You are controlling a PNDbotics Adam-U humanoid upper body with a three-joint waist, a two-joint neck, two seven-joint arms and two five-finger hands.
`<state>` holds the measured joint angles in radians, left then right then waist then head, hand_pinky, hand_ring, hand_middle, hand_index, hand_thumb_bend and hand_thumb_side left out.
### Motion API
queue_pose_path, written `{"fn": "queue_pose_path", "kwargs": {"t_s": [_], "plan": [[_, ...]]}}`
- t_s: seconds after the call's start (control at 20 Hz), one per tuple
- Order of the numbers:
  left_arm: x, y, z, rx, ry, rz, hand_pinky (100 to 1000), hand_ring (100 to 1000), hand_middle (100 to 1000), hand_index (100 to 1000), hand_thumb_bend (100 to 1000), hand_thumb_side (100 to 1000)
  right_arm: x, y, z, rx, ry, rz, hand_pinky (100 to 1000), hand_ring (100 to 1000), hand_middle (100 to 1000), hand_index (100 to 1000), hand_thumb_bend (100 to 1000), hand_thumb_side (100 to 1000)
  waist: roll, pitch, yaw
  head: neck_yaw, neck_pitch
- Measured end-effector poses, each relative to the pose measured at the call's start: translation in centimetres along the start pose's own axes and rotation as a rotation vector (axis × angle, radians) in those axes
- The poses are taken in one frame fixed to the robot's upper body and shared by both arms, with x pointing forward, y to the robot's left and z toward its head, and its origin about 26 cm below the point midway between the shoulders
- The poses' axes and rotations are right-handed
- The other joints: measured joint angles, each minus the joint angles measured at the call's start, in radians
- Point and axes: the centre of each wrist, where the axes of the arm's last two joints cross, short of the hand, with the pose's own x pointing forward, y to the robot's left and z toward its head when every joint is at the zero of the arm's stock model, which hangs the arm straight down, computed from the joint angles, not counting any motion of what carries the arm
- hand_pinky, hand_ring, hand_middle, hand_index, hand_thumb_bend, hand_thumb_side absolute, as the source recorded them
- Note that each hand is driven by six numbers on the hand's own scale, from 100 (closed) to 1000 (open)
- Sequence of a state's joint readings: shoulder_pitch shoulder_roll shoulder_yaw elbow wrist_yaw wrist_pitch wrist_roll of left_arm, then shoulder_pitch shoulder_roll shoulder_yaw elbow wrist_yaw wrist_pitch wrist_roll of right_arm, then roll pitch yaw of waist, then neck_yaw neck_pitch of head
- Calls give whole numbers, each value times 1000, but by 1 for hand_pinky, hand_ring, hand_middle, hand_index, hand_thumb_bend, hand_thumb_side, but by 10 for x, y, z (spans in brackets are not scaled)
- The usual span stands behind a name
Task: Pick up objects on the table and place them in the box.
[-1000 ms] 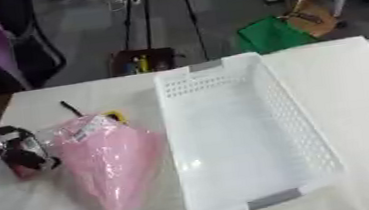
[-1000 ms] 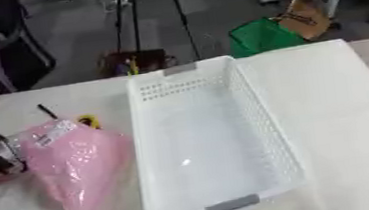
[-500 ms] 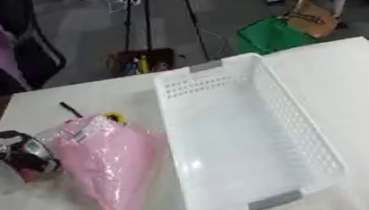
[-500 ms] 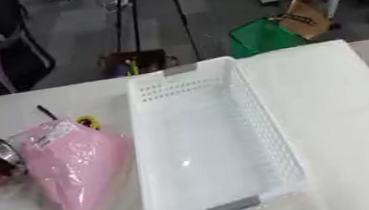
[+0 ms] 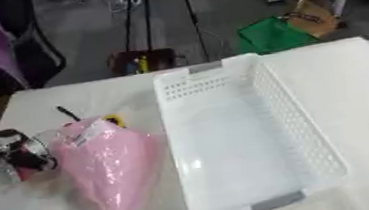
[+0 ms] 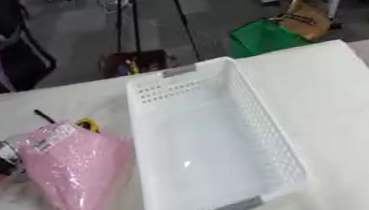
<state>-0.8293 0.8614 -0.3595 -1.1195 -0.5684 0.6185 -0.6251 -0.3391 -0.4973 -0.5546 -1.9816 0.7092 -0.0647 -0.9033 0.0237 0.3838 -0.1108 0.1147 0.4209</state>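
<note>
White tabletop [image 5: 362,85] seen from above. A white perforated basket [image 5: 243,135] with grey end handles stands at centre, its long axis running from 12 to 6 o'clock, nothing inside it. Just beside it at 9 o'clock lies a pink cone-shaped bag [image 5: 107,162], pointed end toward 6 o'clock, with a white label and a small yellow item [image 5: 115,119] at its wide end. A thin black stick [image 5: 68,113] lies at 10 o'clock. The left hand [image 5: 0,155], silver and black, rests against the bag's left side; whether its fingers are wide or narrow cannot be told. The right hand does not show.
</note>
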Motion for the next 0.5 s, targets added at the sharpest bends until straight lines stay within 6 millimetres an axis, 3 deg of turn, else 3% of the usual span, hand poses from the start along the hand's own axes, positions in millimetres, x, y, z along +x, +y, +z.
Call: {"fn": "queue_pose_path", "kwargs": {"t_s": [0.25, 0.5], "plan": [[3, -1, 0, 1, -6, -1, 796, 797, 690, 736, 339, 467, 0, 0, 0, 0, 5, 0, 712, 666, 705, 773, 100, 769, 3, 0, 0, 0, 0], [3, 0, 0, 3, -4, -1, 757, 771, 680, 726, 254, 476, -1, -1, 0, -4, 7, 2, 713, 666, 705, 770, 100, 769, 3, 0, 0, 0, 0]]}}
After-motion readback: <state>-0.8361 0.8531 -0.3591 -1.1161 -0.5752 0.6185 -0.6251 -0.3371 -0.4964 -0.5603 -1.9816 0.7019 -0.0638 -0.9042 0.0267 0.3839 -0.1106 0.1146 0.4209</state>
